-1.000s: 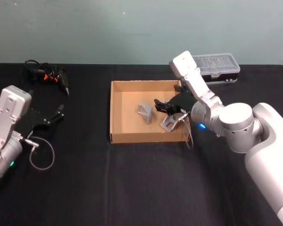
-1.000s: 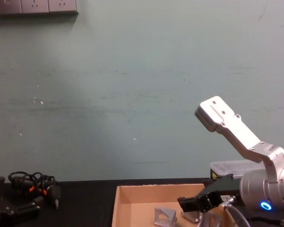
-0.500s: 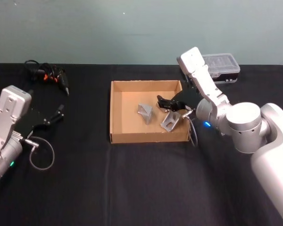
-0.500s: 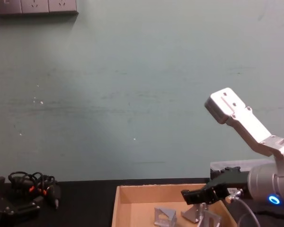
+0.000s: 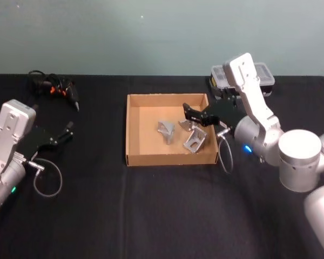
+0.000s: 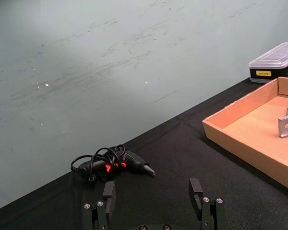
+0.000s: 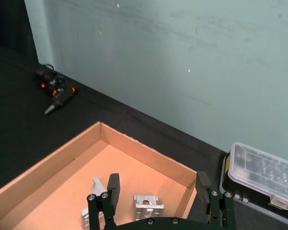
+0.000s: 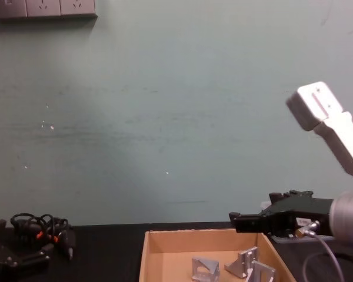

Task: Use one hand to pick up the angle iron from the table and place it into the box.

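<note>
Your right gripper (image 5: pixel 191 114) hangs over the box's (image 5: pixel 134 128) right half, jaws released and holding nothing. Three angle irons (image 5: pixel 196 139) lie inside the box. Your left gripper (image 5: pixel 67 129), jaws spread, is parked well left of the box.

The right arm, boxy silver-grey metal, reaches in from the right with its upper link angled up and back. Its black claw-fingered right gripper (image 5: pixel 193 114) is held level, its fingers (image 7: pixel 113 188) spread apart with nothing between them. The left arm sits low at the left edge, and its black left gripper (image 5: pixel 65 132) points inward, fingers (image 6: pixel 196 190) likewise parted and empty.
</note>
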You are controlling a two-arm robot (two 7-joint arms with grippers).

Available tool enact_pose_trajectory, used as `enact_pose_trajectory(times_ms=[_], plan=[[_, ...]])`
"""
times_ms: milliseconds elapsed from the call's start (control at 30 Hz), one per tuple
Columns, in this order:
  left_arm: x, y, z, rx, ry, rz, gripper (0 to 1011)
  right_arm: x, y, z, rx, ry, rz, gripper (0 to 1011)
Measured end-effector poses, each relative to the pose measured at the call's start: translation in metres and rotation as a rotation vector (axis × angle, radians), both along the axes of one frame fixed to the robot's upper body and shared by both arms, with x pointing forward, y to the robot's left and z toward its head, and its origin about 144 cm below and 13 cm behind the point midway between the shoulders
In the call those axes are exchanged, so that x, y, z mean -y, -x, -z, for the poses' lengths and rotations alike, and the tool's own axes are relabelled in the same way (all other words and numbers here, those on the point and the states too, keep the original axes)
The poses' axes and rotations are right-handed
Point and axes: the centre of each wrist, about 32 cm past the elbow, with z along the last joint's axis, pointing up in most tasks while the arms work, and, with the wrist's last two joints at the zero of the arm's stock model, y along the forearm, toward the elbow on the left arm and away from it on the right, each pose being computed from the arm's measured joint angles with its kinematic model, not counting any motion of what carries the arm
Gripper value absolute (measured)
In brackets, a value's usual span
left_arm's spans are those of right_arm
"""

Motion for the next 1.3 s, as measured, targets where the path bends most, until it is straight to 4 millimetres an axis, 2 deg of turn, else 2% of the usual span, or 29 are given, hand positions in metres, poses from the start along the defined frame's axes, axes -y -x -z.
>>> enact_pose_trajectory(times_ms=[467, 867, 1300], plan=[[0.000, 0.000, 0.000, 0.000, 0.000, 0.000, 1000, 0.022, 0.041, 0.004, 0.129, -0.024, -0.043, 1004], [0.000, 0.000, 0.000, 0.000, 0.000, 0.000, 1000, 0.044, 0.066, 0.014, 0.161, 0.010, -0.068, 1004], [0.000, 0.000, 0.000, 0.000, 0.000, 0.000, 1000, 0.047, 0.071, 0.017, 0.166, 0.022, -0.079, 1004]])
